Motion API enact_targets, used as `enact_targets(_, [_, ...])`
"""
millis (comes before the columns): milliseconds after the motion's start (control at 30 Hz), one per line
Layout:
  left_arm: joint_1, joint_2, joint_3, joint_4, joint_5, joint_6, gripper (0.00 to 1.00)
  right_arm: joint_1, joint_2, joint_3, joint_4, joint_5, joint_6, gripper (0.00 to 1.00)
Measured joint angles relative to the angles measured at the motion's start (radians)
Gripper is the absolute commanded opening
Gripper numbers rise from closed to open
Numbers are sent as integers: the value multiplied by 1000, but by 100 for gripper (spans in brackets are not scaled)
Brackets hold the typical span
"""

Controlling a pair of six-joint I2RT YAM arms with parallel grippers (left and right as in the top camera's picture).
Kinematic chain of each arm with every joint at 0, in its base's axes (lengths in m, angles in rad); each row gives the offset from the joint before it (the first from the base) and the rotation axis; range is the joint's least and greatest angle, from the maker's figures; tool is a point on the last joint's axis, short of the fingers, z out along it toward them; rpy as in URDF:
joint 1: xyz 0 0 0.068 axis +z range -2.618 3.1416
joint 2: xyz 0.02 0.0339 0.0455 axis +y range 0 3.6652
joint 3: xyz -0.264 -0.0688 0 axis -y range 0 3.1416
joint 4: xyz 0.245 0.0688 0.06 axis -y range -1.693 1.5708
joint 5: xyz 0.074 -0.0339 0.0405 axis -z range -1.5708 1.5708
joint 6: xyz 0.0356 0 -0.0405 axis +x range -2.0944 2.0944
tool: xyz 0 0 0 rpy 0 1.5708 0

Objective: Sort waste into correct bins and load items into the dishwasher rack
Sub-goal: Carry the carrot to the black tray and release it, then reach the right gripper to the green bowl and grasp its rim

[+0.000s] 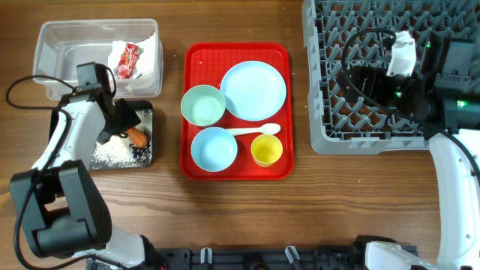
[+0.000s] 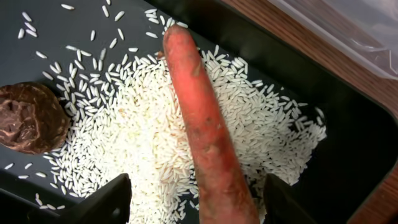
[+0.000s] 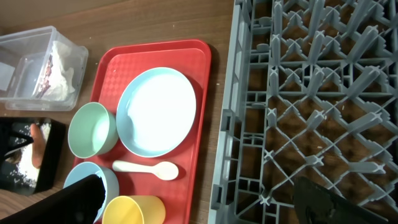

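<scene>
While the orange carrot (image 2: 202, 112) lies lengthwise on the loose white rice (image 2: 137, 137) in the black tray (image 2: 336, 168), the left tool (image 2: 198, 186) hangs low over it; its fingers stand apart, clear of the carrot on either side, gripping nothing; a brown nut-like lump (image 2: 28, 118) sits just beside the rice. The step in hand looks like leaving the carrot in this tray; doing it well probably means rising straight up with the fingers wide, so neither one drags the carrot or scatters rice over the tray wall onto the tabletop. The clear tub (image 1: 60, 45) holds the white tissue (image 1: 146, 49) and red wrapper (image 1: 127, 60). The right tool (image 3: 205, 196) hovers over the grey dishwasher rack (image 1: 330, 112), fingers wide apart and holding nothing; the plate (image 1: 253, 90), bowls, yellow cup (image 1: 266, 150) and white spoon (image 1: 251, 130) sit on the red tray (image 1: 196, 165), not yet loaded.
</scene>
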Motion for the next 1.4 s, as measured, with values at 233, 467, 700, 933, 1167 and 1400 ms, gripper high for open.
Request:
enact_targets(233, [0,-3,13,-79,2,-1,75,18,0,-5,88,-16,18,99])
enact_targets(467, [0,-160,130,-201,82,-3,100,264,17,-8,371,-6,165,98])
enact_targets(700, [-1,-417,159,-203,130,-39,100,531,191,-7,499,158,255,95])
enact_targets(933, [-1,-477,160,-212,140,-69,100,647,463,-7,585,219,280,86])
enact_targets(1167, [-1,-470,160,-215,140,-76,100,673,568,-7,584,236,262,75])
enact_targets(1400, [-1,-466,160,-232,141,-80,100,674,569,44,539,251,270,74])
